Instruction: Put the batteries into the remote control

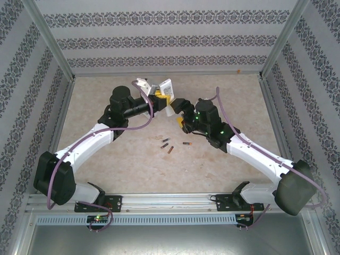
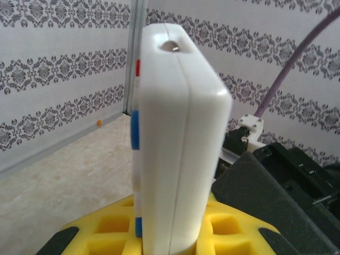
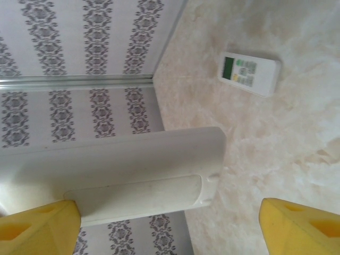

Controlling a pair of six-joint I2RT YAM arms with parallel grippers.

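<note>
Left gripper (image 2: pixel 169 236) clamped tight on remote (image 2: pixel 180 133), which stands upright, its back turned toward right gripper (image 3: pixel 167 226). Right gripper's jaws wide apart, gripping nothing; one pad (image 3: pixel 37 228) by the remote, the other clear. Batteries (image 1: pixel 167 144) loose on table (image 1: pixel 122 164), near side of both grippers. Second remote (image 3: pixel 248 74) lies flat.

The left arm (image 1: pixel 85 143) and the right arm (image 1: pixel 260 156) rise from bases at the near edge of the surface (image 1: pixel 133 164). Their shoulders sit out toward the near corners, and the elbows fold inward so both forearms converge over the middle of the far half. The left claw (image 1: pixel 161 95) is clamped tight on a white remote control (image 2: pixel 175 133), holding it on edge between yellow pads (image 2: pixel 95 236). The right claw (image 3: pixel 170 228) sits just beside it, its yellow fingers (image 3: pixel 300 226) spread wide and gripping nothing.
</note>
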